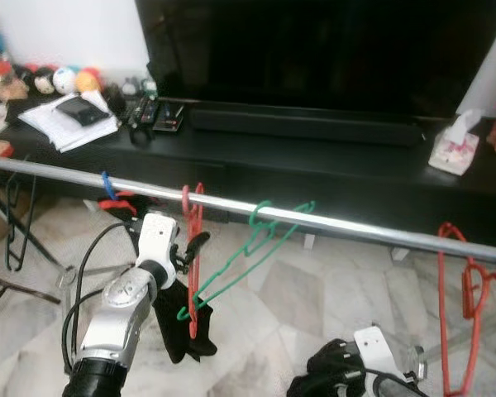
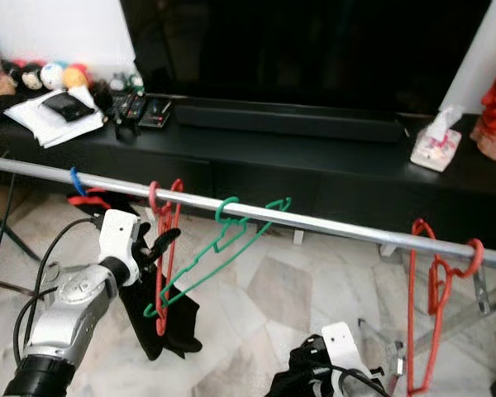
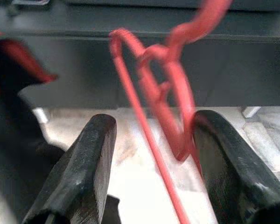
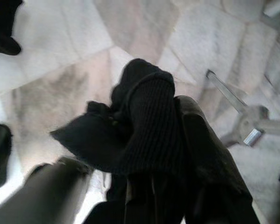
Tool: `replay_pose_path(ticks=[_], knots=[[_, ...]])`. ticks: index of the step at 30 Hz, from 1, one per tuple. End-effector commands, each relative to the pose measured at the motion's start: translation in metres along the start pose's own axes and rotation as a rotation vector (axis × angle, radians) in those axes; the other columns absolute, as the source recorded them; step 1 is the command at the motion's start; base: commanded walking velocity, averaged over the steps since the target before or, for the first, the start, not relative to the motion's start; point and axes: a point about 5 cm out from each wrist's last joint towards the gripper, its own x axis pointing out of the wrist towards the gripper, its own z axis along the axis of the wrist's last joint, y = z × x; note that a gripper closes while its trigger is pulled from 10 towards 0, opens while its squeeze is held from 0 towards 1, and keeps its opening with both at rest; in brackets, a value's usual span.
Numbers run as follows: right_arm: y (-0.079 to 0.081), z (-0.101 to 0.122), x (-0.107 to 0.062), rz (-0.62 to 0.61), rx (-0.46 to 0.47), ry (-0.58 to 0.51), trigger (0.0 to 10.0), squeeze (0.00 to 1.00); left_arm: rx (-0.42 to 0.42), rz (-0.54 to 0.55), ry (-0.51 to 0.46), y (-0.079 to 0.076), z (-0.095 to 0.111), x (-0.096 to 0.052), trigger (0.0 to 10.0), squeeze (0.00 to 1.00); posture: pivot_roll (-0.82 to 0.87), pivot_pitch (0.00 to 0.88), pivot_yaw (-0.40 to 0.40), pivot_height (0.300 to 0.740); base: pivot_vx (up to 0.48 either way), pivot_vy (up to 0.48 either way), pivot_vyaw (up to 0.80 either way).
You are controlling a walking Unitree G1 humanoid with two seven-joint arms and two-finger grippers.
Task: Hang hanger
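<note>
While the red hanger (image 1: pixel 193 248) already hung by its hook on the metal rail (image 1: pixel 331 222), the left gripper (image 3: pixel 149 158) sat around its lower frame with fingers spread, one pad touching the wire but not clamping it. The step looked like release after hanging; next, the arm would need to draw back without snagging the green hanger (image 1: pixel 240 265) just beside it. The right gripper (image 4: pixel 149 154), low near the floor, was clenched on a black garment (image 4: pixel 130 126). A tissue box appeared on the TV stand.
</note>
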Motion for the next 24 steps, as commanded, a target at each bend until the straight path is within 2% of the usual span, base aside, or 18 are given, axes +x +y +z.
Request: replay_pose_path(ticks=[1, 6, 13, 15, 21, 24], knots=[[-0.001, -0.002, -0.001, -0.003, -0.002, 0.005, 10.0, 0.0, 0.007, -0.029, 0.033, 0.001, 0.0, 0.0, 10.0, 0.0, -0.07, 0.032, 0.017, 0.74, 0.0, 0.0, 0.0], [-0.001, -0.002, -0.001, -0.005, -0.001, 0.005, 10.0, 0.0, 0.038, -0.014, 0.067, 0.0, 0.0, 0.004, 10.0, 0.0, -0.07, 0.031, 0.017, 0.74, 0.0, 0.0, 0.0], [-0.001, -0.002, 0.0, -0.005, -0.002, 0.005, 10.0, 0.0, 0.042, -0.022, 0.064, -0.001, 0.01, 0.022, 10.0, 0.0, -0.07, 0.029, 0.013, 0.74, 0.0, 0.0, 0.0], [0.0, -0.002, 0.0, -0.006, -0.002, 0.004, 10.0, 0.0, 0.054, -0.015, 0.071, 0.005, 0.013, 0.03, 10.0, 0.0, -0.07, 0.029, 0.013, 0.74, 0.0, 0.0, 0.0], [-0.001, -0.002, 0.0, -0.008, -0.002, 0.003, 10.0, 0.0, 0.054, 0.007, 0.078, 0.013, 0.014, 0.037, 10.0, 0.0, -0.07, 0.027, 0.012, 0.74, 0.0, 0.0, 0.0], [-0.001, -0.002, -0.001, -0.008, -0.004, 0.003, 10.0, 0.0, 0.014, 0.03, 0.09, 0.019, 0.015, 0.044, 10.0, 0.0, -0.08, 0.026, 0.007, 0.74, 0.0, 0.0, 0.0]])
